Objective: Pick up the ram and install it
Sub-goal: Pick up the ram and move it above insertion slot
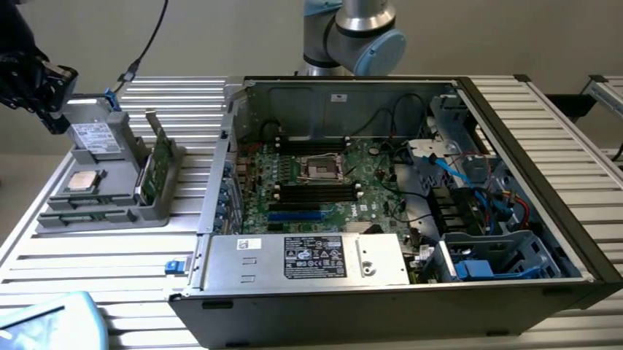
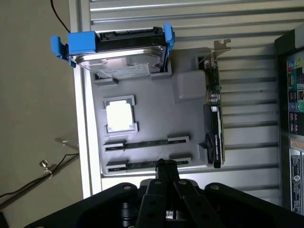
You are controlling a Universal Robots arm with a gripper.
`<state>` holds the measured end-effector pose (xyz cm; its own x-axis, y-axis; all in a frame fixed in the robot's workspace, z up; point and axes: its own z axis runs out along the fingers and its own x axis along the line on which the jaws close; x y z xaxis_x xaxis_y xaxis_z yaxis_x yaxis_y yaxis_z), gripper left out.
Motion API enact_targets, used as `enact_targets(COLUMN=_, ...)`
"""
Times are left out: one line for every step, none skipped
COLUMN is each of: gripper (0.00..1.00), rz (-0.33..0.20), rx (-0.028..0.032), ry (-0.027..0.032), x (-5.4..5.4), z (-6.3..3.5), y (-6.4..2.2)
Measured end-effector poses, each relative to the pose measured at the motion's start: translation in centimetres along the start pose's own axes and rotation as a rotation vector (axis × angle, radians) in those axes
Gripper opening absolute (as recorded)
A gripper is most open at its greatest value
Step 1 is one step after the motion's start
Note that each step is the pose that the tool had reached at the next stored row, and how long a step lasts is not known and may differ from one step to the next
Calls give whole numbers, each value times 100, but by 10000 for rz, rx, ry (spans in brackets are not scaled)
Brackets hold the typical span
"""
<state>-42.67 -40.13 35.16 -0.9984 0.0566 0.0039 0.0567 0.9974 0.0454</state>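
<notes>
Over on the exterior view's left, the gripper (image 2: 162,165) hangs above the far end of the grey parts tray (image 1: 117,157). From the wrist view its fingers look pressed together with nothing between them. Working along the tray we've got the hard drive (image 1: 95,135) in its blue bracket, then the square silver processor (image 1: 83,181), and there's the ram (image 2: 137,165). It's a thin dark strip sitting on edge in the groove at the tray's near end, right under the fingertips in the wrist view, with a second slim strip (image 2: 145,144) in the groove just beside it. The taller green card (image 1: 156,164) stands upright along the tray's right side. By the look of it the ram is very light and stiff, but it's thin enough to dislike twisting, and its chips and contact edge are delicate. Only the upper edge looks free, so I'd say the sensible hold is a pinch across its thickness near the middle of its length, which would keep it level, and firm, since the faces are smooth. Further right, the open computer case (image 1: 545,240) shows the motherboard (image 1: 375,175), its black memory slots (image 1: 316,191) lying bare.
</notes>
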Motion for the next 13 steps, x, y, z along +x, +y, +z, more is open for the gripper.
enact_targets(gripper=11, rz=-189, rx=-17, ry=11, x=1, z=12, y=0)
enact_targets(gripper=11, rz=-373, rx=-29, ry=19, x=1, z=23, y=-1)
enact_targets(gripper=11, rz=-549, rx=-39, ry=27, x=0, z=34, y=-2)
enact_targets(gripper=11, rz=-739, rx=-47, ry=37, x=0, z=44, y=-2)
enact_targets(gripper=11, rz=-912, rx=-53, ry=47, x=0, z=53, y=-2)
enact_targets(gripper=11, rz=-1104, rx=-57, ry=56, x=0, z=63, y=-3)
enact_targets(gripper=11, rz=-1283, rx=-58, ry=65, x=0, z=71, y=-4)
enact_targets(gripper=11, rz=-1459, rx=-60, ry=73, x=0, z=80, y=-4)
enact_targets(gripper=11, rz=-1652, rx=-61, ry=83, x=0, z=88, y=-4)
enact_targets(gripper=11, rz=-1834, rx=-61, ry=92, x=0, z=97, y=-5)
enact_targets(gripper=11, rz=-2013, rx=-62, ry=100, x=0, z=105, y=-5)
enact_targets(gripper=11, rz=-2193, rx=-62, ry=108, x=0, z=112, y=-5)
enact_targets(gripper=11, rz=-2373, rx=-62, ry=117, x=0, z=120, y=-6)
